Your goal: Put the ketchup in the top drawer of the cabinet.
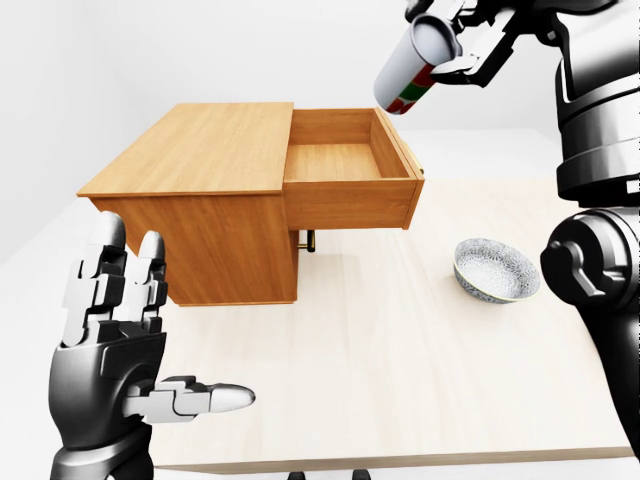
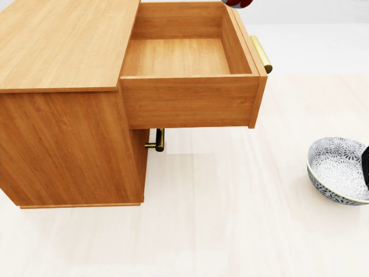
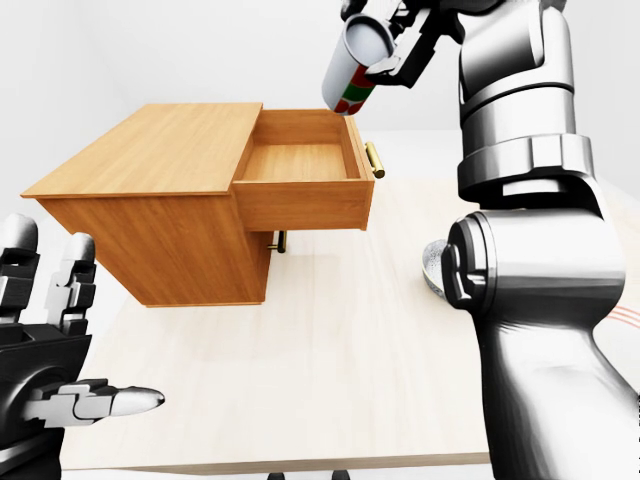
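Observation:
The wooden cabinet (image 1: 200, 190) stands on the pale table, its top drawer (image 1: 345, 160) pulled out to the right and empty inside. My right hand (image 1: 470, 45) is shut on the ketchup bottle (image 1: 412, 68), a white bottle with a red and green label, held tilted in the air above the drawer's far right corner. The head view shows the open drawer (image 2: 179, 57) from above and only the bottle's tip (image 2: 236, 3) at the top edge. My left hand (image 1: 120, 340) is open and empty at the lower left, apart from the cabinet.
A patterned grey bowl (image 1: 495, 270) sits on the table (image 1: 400, 370) to the right of the cabinet. A lower drawer's brass handle (image 2: 158, 140) shows under the open drawer. My right arm fills the right side of the right-eye view.

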{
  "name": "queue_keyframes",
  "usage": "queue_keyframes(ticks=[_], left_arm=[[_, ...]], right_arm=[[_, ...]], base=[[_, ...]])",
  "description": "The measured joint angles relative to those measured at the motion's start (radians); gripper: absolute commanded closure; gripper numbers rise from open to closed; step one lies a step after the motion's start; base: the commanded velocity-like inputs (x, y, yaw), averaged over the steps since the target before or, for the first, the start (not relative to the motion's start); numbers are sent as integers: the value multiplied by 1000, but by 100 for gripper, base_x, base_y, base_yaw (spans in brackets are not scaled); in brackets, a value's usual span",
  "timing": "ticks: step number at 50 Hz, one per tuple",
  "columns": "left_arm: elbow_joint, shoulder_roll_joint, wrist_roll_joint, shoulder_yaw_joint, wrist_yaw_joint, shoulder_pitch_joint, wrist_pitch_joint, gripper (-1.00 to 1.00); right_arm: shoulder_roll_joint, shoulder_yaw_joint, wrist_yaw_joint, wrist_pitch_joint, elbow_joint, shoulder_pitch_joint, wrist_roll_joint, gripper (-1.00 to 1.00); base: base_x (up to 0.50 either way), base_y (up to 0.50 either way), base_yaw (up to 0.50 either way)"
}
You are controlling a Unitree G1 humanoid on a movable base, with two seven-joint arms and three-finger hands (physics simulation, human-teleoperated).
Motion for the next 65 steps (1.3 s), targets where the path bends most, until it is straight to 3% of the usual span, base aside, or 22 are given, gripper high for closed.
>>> queue_keyframes(ticks=[29, 65], left_arm=[[6, 1, 4, -5, 0, 2, 0, -100], [5, 4, -3, 2, 4, -5, 0, -100]], right_arm=[[-6, -13, 0, 0, 30, 118, 67, 100], [41, -20, 0, 0, 76, 94, 78, 100]], base=[[0, 0, 0], [0, 0, 0]])
